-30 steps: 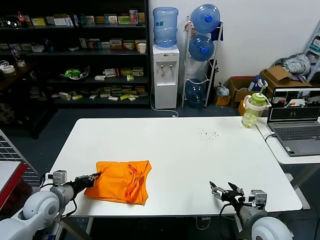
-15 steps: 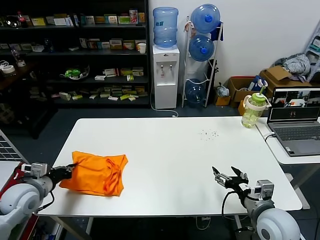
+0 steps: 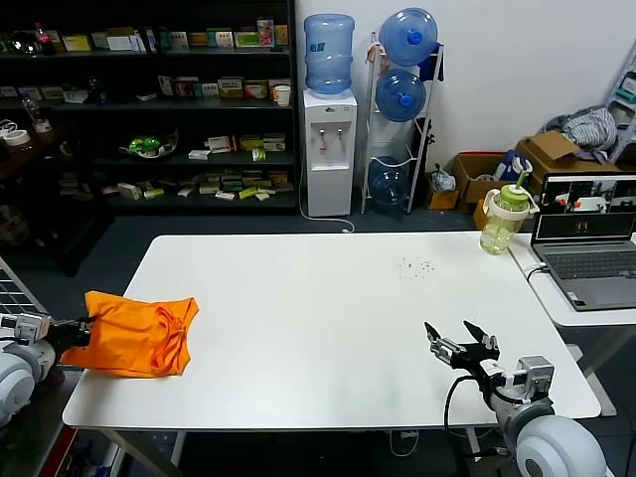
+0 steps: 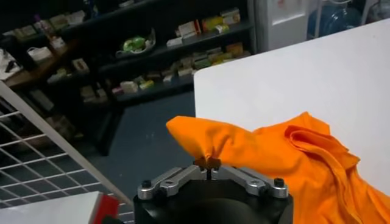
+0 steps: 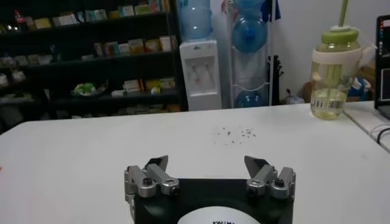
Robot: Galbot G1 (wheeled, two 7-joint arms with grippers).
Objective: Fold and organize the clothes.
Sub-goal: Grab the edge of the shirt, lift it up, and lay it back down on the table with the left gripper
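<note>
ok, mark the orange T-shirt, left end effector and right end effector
orange T-shirt (image 3: pixel 134 333), head view, middle of the folded cloth
left end effector (image 4: pixel 209 163), left wrist view, fingertips pinching the shirt
right end effector (image 5: pixel 207 163), right wrist view, gap between open fingertips

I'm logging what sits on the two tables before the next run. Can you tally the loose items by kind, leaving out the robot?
T-shirt on the white table, folded, held in the left gripper: 1
Drink bottle: 1
Laptop on the side table: 1
Total: 3
</note>
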